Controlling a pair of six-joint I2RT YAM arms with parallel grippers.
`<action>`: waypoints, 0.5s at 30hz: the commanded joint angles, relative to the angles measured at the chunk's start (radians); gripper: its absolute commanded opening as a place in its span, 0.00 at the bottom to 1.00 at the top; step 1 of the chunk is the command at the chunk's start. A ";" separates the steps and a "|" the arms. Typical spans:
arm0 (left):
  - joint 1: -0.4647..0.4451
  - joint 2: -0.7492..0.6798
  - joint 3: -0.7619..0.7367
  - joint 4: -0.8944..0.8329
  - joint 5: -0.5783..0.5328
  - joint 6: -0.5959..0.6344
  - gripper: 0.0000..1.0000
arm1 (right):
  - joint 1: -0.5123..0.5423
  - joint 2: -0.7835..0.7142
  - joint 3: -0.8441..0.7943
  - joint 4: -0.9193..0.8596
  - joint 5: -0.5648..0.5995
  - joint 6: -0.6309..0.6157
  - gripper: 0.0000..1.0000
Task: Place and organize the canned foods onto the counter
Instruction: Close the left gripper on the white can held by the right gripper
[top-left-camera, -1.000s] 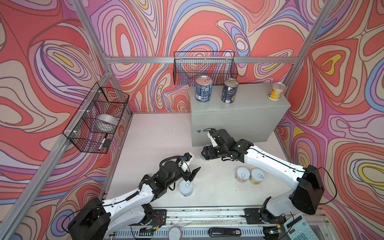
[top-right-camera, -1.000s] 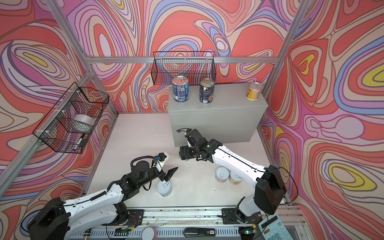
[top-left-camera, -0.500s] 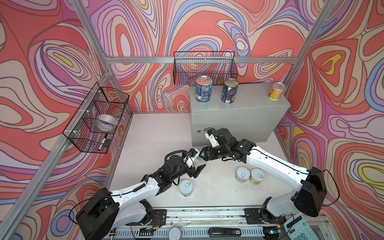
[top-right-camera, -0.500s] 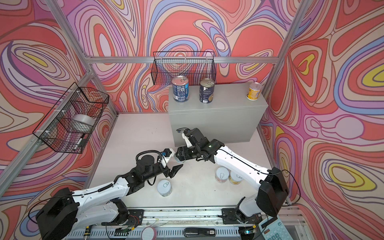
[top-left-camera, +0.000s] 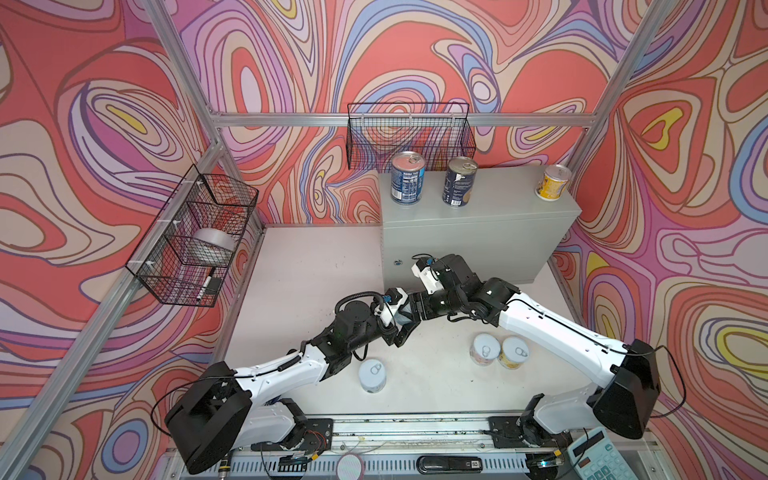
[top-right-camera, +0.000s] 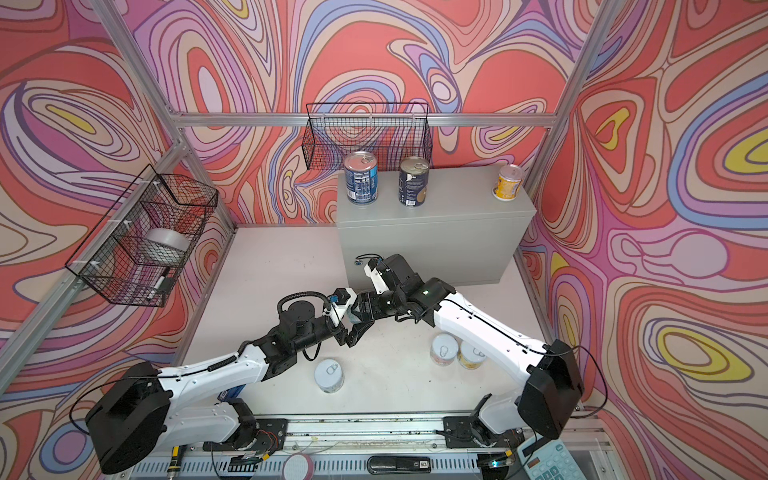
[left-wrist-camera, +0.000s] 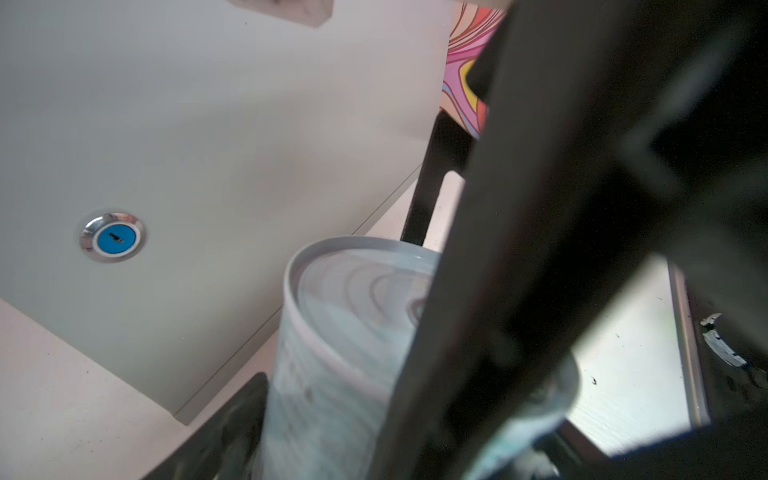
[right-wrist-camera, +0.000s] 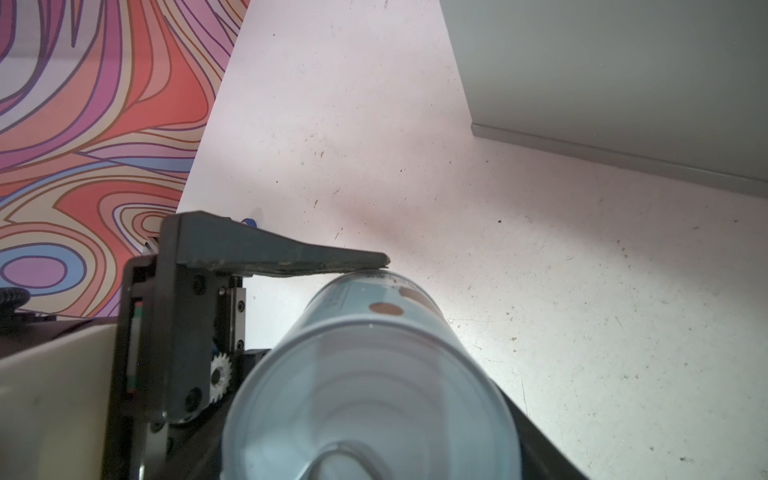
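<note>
In a top view, the right gripper (top-left-camera: 412, 311) clamps the pale blue can (top-left-camera: 401, 319) mid-air before the counter (top-left-camera: 498, 203), presenting it to the left gripper (top-left-camera: 400, 330) for handover. Left wrist view: the left jaws straddle the can. Right wrist view: one left finger (right-wrist-camera: 282, 259) touches it; the left gripper is still open.

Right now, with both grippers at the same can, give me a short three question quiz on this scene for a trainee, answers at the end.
1. How many cans stand on top of the counter?
2. True or false: the right gripper is closed on a pale blue can.
3. Which of these lies in the wire basket on the left wall? A) a silver tape roll B) a pink can C) a calculator

Key
1. Three: a dark blue can, its dark blue neighbour and a yellow can.
2. True.
3. A.
</note>
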 joint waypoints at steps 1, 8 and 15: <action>0.000 0.020 0.039 0.060 0.030 0.019 0.88 | 0.004 -0.013 0.002 0.036 -0.064 -0.021 0.73; 0.000 0.045 0.067 0.045 0.057 0.042 0.84 | 0.004 -0.023 -0.016 0.046 -0.098 -0.011 0.73; 0.000 0.066 0.074 0.053 0.045 0.064 0.85 | 0.004 -0.008 0.004 0.004 -0.134 -0.037 0.73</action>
